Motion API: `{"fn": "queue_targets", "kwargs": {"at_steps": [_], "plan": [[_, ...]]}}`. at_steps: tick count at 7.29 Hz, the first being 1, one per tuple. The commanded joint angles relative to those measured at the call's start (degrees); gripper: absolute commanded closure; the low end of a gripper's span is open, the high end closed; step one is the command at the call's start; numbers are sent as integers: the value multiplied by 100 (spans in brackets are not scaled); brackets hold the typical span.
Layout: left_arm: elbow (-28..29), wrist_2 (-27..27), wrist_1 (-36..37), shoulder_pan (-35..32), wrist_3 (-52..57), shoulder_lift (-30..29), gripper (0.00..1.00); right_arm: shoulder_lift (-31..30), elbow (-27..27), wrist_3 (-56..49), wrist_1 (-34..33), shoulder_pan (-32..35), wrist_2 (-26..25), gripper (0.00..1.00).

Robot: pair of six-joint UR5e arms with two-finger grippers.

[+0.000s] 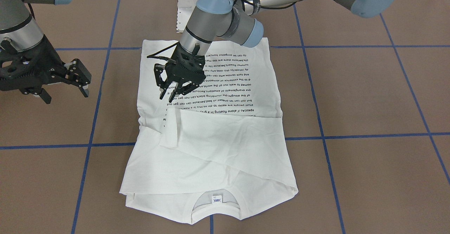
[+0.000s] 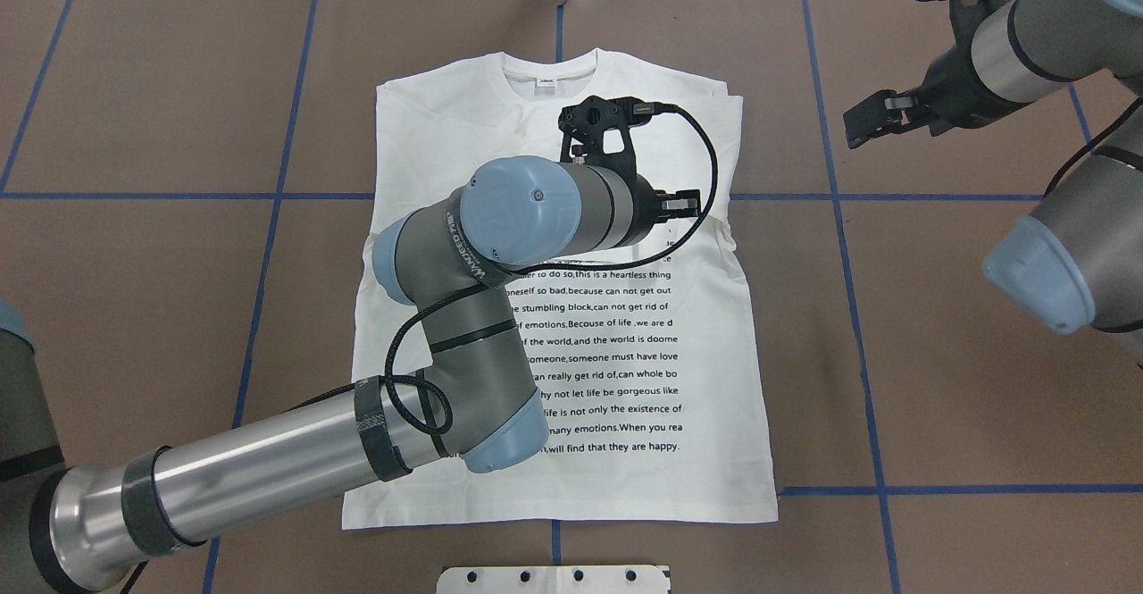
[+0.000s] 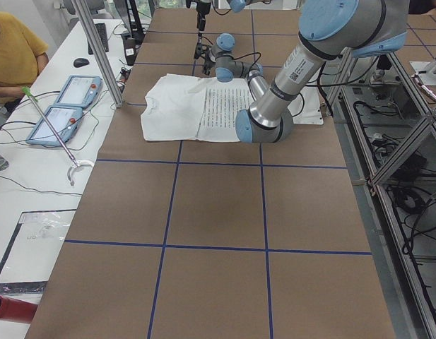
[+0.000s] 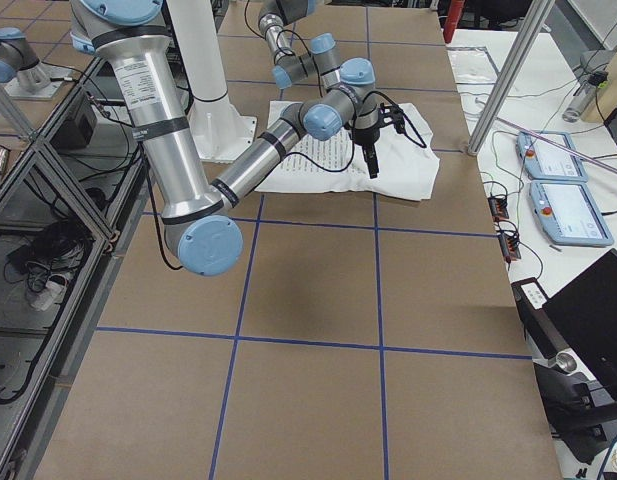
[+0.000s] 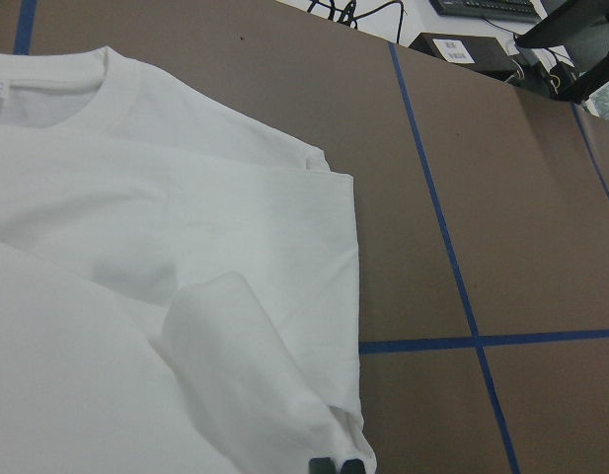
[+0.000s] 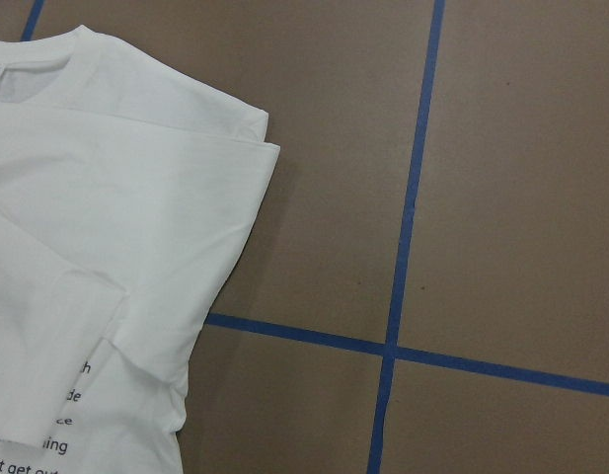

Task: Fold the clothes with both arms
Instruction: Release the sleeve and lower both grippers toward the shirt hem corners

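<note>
You are looking at a white T-shirt (image 1: pixel 225 146) showing lines of black printed text (image 2: pixel 607 344) across its body and a small white label with blue marks (image 1: pixel 217 198) at the neckline. The table (image 1: pixel 369 96) is showing brown, crossed by blue tape lines (image 1: pixel 355 135). Both arms, left arm (image 2: pixel 268 460) and right arm (image 2: pixel 1045 31), are gleaming silver-grey with light blue joint caps; their grippers, left gripper (image 1: pixel 174 92) and right gripper (image 1: pixel 65 88), are showing black.

light: bright, even | shadows: soft | focus: sharp | glare: slight
</note>
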Motion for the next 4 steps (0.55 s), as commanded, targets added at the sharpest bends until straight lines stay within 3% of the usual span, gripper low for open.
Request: {"fn": "queue_targets", "kwargs": {"at_steps": [1,2,3,4], "plan": [[-116,-34,225,0,742,15,0,77,-54,268,9,-93,-4,0],[-552,-408,932,-279,1245,216,0,217,-37,801,70,-346,-160,0],[-1444,-804,1391,-499,1711,905,0,279,24,1477,88,-749,-580,0],[-2358,-808,1779,-553,1968,1695,0,280,207,2005,88,-1249,-1088,0]]}}
